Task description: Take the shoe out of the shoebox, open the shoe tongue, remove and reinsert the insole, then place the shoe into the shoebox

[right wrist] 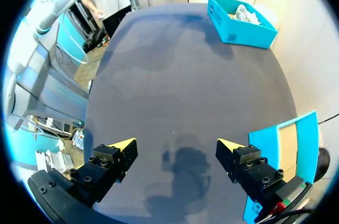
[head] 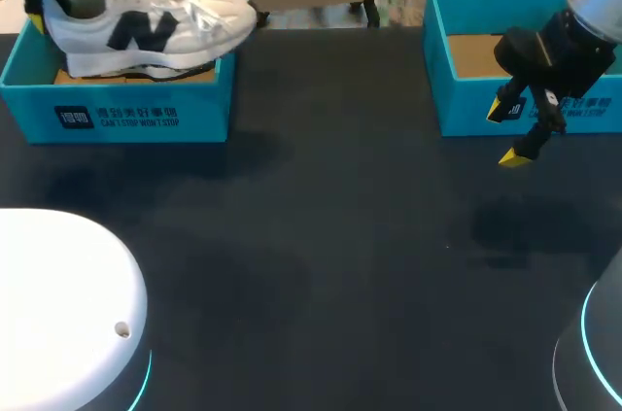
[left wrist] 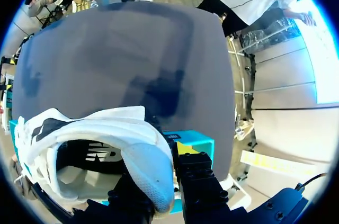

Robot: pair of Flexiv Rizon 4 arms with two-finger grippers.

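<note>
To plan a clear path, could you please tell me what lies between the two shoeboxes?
Only bare dark table, as the head view shows.

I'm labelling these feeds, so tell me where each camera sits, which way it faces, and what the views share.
Head view: above and behind, looking down on the table; shows left gripper at the shoe, right gripper before the right shoebox.
Left wrist view: on the left wrist, looking past its gripper, shut on the shoe's heel, at the left shoebox.
Right wrist view: on the right wrist, facing across the table; its open gripper shows.
Shared: all three show the left shoebox.
</note>
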